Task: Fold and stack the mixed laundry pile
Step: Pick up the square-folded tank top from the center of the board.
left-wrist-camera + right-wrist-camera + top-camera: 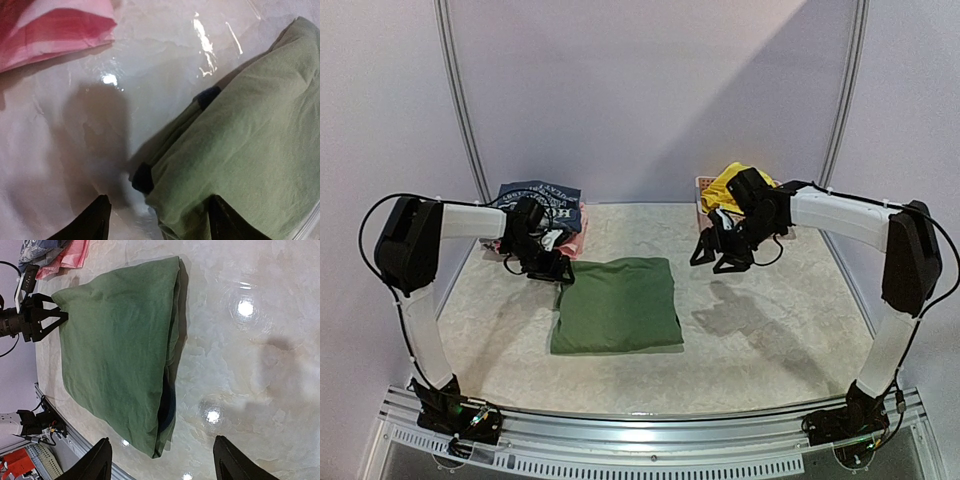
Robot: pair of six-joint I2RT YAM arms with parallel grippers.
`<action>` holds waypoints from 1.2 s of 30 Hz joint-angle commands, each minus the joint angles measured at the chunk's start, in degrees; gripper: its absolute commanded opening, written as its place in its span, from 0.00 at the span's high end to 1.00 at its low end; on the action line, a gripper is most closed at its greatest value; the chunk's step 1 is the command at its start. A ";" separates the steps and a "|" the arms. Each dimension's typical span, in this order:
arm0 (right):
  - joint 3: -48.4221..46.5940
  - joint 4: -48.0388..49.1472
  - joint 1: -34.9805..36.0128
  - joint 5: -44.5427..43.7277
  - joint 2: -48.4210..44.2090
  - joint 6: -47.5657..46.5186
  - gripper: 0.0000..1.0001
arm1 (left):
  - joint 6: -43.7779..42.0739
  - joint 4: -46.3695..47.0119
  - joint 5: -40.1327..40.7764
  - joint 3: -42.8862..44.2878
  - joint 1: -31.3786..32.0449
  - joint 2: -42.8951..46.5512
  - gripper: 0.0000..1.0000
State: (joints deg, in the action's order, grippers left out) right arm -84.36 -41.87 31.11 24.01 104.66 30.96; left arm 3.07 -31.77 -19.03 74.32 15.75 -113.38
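Observation:
The olive-green shirt (617, 303) lies folded into a flat rectangle in the middle of the table. My left gripper (552, 268) is low at its far left corner, open. In the left wrist view the shirt's dark-trimmed corner (240, 150) lies between the fingers (97, 220) of that gripper (160, 225). My right gripper (720, 255) hangs open above the bare table to the right of the shirt (120, 350), with nothing between its fingertips (162, 465). The yellow shorts (730, 183) sit at the back right behind the right arm.
A pink basket (704, 188) under the shorts stands at the back right. At the back left, a dark blue printed garment (540, 198) lies on a pink one (574, 240) (55, 30), close to the left gripper. Curved wall rails rise behind the table.

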 commanded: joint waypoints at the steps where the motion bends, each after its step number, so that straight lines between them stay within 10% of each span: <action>1: -0.83 1.76 -0.01 0.31 1.80 1.51 0.30 | 0.40 0.28 -0.83 1.82 0.60 -2.62 0.36; 17: -1.07 4.42 0.00 0.98 3.54 4.72 0.30 | 1.57 4.15 -2.13 2.89 2.25 -4.79 1.00; 36: 2.23 4.83 -0.01 -2.65 1.01 5.60 0.30 | -0.38 -3.86 -2.41 13.14 2.91 2.66 1.00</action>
State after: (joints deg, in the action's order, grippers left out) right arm -83.59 -37.50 31.11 22.85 107.20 36.05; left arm 3.90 -33.17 -21.41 84.84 17.76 -113.71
